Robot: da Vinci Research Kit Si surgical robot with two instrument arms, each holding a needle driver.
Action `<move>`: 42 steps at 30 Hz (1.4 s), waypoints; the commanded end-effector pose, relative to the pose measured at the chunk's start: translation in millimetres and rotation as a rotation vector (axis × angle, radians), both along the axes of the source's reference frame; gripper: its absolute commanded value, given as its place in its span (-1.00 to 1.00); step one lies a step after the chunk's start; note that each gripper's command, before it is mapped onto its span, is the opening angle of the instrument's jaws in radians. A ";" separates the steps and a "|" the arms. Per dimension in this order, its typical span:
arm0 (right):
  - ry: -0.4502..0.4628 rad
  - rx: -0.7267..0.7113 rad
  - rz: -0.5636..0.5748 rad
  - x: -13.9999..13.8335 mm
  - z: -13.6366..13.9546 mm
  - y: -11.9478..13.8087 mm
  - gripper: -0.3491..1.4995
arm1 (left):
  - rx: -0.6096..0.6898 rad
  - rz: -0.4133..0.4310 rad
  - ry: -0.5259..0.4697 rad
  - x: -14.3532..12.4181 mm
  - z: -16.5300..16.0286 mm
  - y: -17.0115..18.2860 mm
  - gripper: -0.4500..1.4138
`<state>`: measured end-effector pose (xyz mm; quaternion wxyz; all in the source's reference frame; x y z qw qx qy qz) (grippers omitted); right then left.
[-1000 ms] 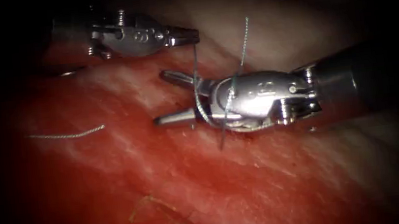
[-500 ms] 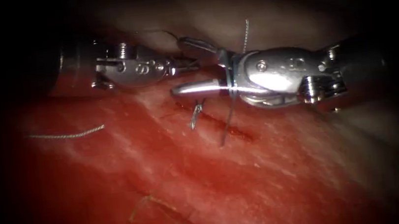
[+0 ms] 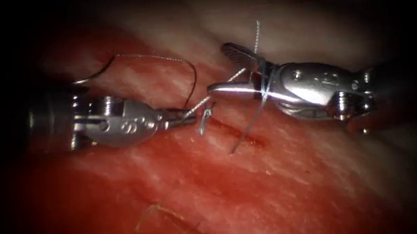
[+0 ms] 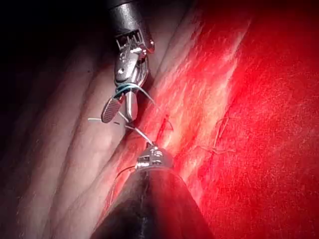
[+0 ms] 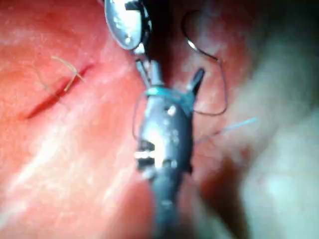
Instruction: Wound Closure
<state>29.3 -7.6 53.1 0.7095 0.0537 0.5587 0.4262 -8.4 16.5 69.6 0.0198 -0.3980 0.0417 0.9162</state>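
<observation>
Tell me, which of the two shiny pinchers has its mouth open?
The right tool, coming in from the right with thread wrapped around it, has spread jaws. The left tool is pinched shut on the thread.

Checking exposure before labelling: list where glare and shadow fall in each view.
Endoscope view: dark edges; glare on the open right claw, thread looped round it, gripping nothing; left claw shut on thread; needle free on the tissue, left of the cut. Left wrist view: left shaft shadowed. Right wrist view: glare on left tool.
</observation>
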 end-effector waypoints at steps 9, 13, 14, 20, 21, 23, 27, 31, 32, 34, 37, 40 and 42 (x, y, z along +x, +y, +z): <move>-0.036 0.067 0.031 -1.0 2.5 -1.4 0.63 | -0.002 0.001 0.004 0.6 -0.3 -1.1 -1.00; -0.041 0.085 0.050 -2.3 2.8 -1.7 0.63 | -0.001 0.001 0.005 0.6 -0.3 -1.0 -1.00; -0.051 0.098 0.068 -2.8 3.1 -2.2 0.63 | -0.001 0.000 0.005 0.5 -0.3 -0.9 -1.00; -0.063 0.158 0.073 -3.2 4.3 -2.6 0.60 | 0.000 -0.002 0.007 0.4 -0.3 -0.7 -1.00; -0.060 0.166 0.079 -3.2 4.6 -2.5 0.60 | 0.000 -0.003 0.008 0.4 -0.3 -0.8 -1.00; -0.053 0.182 0.093 -3.4 5.3 -2.4 0.60 | -0.001 -0.003 0.009 0.4 -0.4 -0.9 -1.00; -0.031 0.233 0.126 -4.1 6.1 -1.8 0.60 | -0.002 -0.005 0.010 0.1 -0.3 -0.9 -1.00; -0.012 0.265 0.140 -4.8 6.0 -2.1 0.60 | -0.002 -0.002 0.018 -0.5 0.5 -0.9 -1.00; -0.008 0.269 0.144 -4.9 5.9 -2.2 0.60 | -0.001 -0.001 0.020 -0.6 0.7 -0.8 -1.00; -0.005 0.274 0.146 -4.9 5.8 -2.2 0.60 | -0.001 -0.001 0.020 -0.6 0.7 -0.8 -1.00; 0.007 0.298 0.159 -5.3 5.8 -2.1 0.58 | 0.001 -0.001 0.022 -0.8 0.7 -0.8 -1.00; 0.032 0.349 0.190 -5.7 6.1 -1.9 0.52 | 0.000 -0.001 0.023 -0.9 0.8 -0.8 -1.00; 0.053 0.395 0.222 -5.8 6.3 -1.7 0.49 | -0.001 -0.002 0.024 -0.9 0.8 -0.9 -1.00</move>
